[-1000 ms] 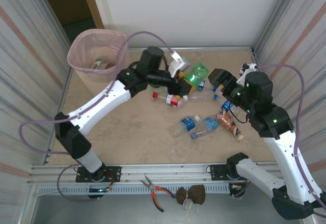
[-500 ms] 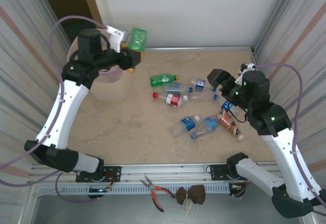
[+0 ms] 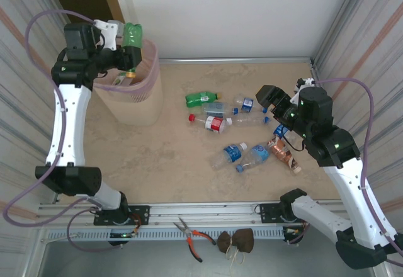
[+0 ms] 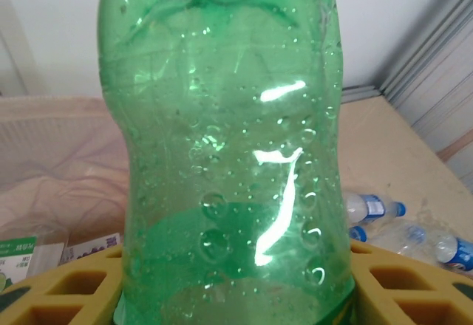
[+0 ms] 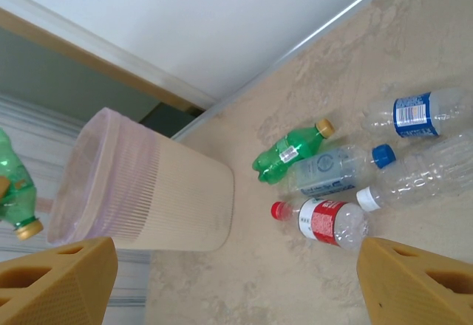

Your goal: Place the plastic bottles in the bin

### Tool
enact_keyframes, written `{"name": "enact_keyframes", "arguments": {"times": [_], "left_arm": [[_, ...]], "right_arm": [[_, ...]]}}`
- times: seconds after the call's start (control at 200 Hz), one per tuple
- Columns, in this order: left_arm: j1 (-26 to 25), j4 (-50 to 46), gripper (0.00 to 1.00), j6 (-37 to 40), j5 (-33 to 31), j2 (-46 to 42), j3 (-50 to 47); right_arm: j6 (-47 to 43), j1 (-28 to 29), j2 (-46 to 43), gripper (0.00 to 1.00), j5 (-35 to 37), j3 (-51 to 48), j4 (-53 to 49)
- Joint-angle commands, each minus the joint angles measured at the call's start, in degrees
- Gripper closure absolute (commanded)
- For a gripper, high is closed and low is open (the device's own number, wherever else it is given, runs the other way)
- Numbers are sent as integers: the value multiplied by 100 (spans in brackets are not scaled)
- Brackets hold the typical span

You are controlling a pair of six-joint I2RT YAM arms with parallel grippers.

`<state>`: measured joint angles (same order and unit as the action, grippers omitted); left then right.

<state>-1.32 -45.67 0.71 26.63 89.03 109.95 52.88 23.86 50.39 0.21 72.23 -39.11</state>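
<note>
The left jaws are clamped on a green bottle point(image 3: 132, 36), held above the mouth of the bin point(image 3: 140, 104), long axis near upright, yellow cap pointing down at the opening. The right jaws stand wide apart and empty, well right of the bin. Between them and the bin a second green bottle point(image 3: 200, 99) lies flat on the desk point(image 3: 157, 157), cap pointing away from the bin

place: robot lab cell | cues: aluminium frame point(image 3: 208, 209), panelled walls point(image 3: 371, 25), pliers point(image 3: 191, 233)
</note>
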Motion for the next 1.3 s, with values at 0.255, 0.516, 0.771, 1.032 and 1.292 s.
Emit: {"name": "enact_keyframes", "arguments": {"times": [0.255,0.516,0.771,1.032,1.292], "left_arm": [[139,-616,47,474,-177,909,435],[161,-697,47,446,259,1366,271],[159,-651,47,401,466,1573,-294],[164,-771,43,469,229,1872,-580],[169,-1005,33,482,-250,2139,-536]], "right_arm": [[-212,-48,17,17,148,151,-70],[-243,-62,40,17,164,148,-70],[-226,-74,41,17,151,108,-66],[-230,-73,59,17,139,103,-88],[-235,-81,56,17,146,72,-121]]}}
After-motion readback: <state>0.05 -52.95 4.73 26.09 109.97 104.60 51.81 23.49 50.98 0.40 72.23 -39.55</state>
